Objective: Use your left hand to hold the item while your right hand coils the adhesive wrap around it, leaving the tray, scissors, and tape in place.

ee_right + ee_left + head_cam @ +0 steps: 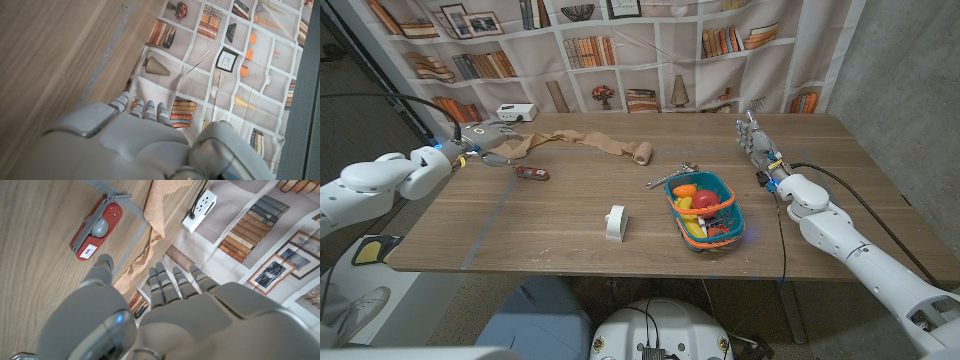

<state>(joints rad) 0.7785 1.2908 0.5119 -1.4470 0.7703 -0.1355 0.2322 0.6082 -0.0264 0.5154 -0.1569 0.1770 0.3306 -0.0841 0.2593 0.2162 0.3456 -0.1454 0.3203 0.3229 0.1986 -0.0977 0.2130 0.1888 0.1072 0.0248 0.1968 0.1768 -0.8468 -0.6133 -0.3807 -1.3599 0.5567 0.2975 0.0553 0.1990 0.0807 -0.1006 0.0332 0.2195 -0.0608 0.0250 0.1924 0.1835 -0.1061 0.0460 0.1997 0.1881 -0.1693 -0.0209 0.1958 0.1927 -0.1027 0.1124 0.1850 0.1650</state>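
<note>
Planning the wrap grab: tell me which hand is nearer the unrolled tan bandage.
Left. The left hand is at the tan bandage's loose end; the right hand stands across the table, well apart.

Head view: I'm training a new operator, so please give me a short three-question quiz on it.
1. True or false: the teal basket is empty.
2. Which of the robot's own sides has the robot hand that reaches the tan wrap?
3. Fill in: the tape roll near the table's front edge is ___ in colour.

Key: 1. False, it holds colourful items. 2. The left robot hand. 3. White.
</note>
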